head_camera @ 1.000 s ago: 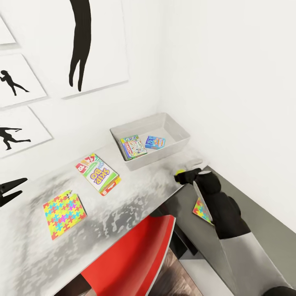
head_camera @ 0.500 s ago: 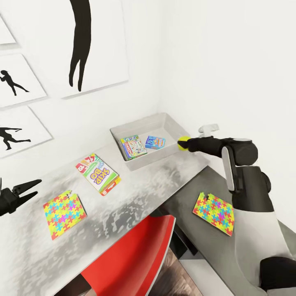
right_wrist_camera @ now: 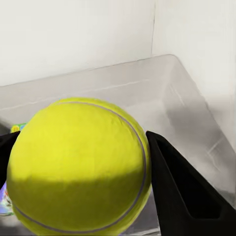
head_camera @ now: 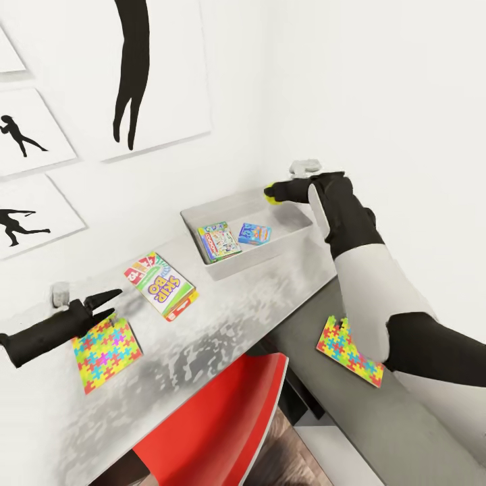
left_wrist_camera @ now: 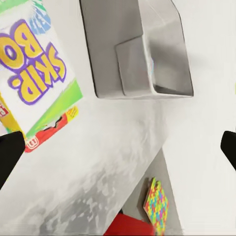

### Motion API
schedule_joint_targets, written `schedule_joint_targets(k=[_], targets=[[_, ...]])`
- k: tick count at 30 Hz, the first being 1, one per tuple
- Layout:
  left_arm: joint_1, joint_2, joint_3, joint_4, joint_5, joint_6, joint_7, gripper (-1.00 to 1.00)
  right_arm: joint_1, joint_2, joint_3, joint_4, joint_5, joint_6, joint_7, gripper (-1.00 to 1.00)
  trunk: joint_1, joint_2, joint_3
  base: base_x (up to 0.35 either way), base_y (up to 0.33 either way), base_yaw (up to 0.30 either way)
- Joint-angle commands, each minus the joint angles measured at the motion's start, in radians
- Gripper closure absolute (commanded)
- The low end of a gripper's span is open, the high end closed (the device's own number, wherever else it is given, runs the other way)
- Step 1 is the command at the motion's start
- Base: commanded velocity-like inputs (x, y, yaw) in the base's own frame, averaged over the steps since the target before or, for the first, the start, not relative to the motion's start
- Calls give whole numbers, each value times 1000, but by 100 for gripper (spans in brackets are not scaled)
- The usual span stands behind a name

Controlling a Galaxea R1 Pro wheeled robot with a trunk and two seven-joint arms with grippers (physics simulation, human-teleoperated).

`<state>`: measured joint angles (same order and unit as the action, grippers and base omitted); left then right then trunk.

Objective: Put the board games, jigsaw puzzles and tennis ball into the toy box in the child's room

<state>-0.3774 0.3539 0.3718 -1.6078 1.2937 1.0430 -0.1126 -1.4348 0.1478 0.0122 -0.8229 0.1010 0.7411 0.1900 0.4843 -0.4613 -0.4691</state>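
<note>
- Yellow-green and fuzzy, the tennis ball is sitting clamped between the fingers of the right gripper, right of centre in the head view, above the far rim of the toy box.
- Judging by that, the step in hand is the drop: it should go best if the arm is carrying the ball further in over the bare tray floor before the fingers are parting, and low, since a ball let go from high up is likely to bounce or roll out over the flared side.
- Two board games are lying in the tray: the green-white one and the smaller blue one, so the empty right-hand part looks the safer target.
- Outside the tray, the SKIP BO box and one jigsaw puzzle are resting on the table; the second puzzle is lying on the lower dark section at lower right.
- At lower left, the left gripper is hovering with fingers spread and empty beside the first puzzle.
- From the right wrist, the ball is looming large, with a dark finger touching its side and tray floor behind it, a contact the head view is leaving too small to judge.
- From the left wrist, the SKIP BO lettering and the tray's outer wall are showing close.
</note>
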Motion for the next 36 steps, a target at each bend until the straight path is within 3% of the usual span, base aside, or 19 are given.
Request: schedule_joint_targets(k=[1,3,5,8,9,12,21,36], targets=[[-20,-3,-34,0,-11,4,13,-100,-5,5,0,27,9,-22,-1,100,0,-2,-1,0,0,0],[-82,-28,-148,0,-5,4,90,-100,-13,15,0,114,12,-90,-15,100,0,-2,-1,0,0,0],[-120,-61,-208,1,-2,3,137,-100,-16,15,-7,162,2,-115,-30,100,0,-2,-1,0,0,0],[-126,-69,-186,1,4,4,148,-100,-12,13,-8,173,3,-118,-34,100,0,-2,-1,0,0,0],[-117,-56,-118,1,73,4,152,-100,-9,12,-8,177,4,-119,-36,100,0,-2,-1,0,0,141],[-75,-38,-47,0,123,4,155,-100,-16,11,-10,182,6,-120,-38,100,0,-2,-2,0,0,236],[-68,-33,-39,0,150,4,145,-100,-29,7,-12,183,7,-119,-39,100,0,-2,-5,0,0,291],[-67,-37,-38,0,151,4,147,-100,-65,-18,-14,181,5,-108,-43,100,0,-2,-11,0,0,294]])
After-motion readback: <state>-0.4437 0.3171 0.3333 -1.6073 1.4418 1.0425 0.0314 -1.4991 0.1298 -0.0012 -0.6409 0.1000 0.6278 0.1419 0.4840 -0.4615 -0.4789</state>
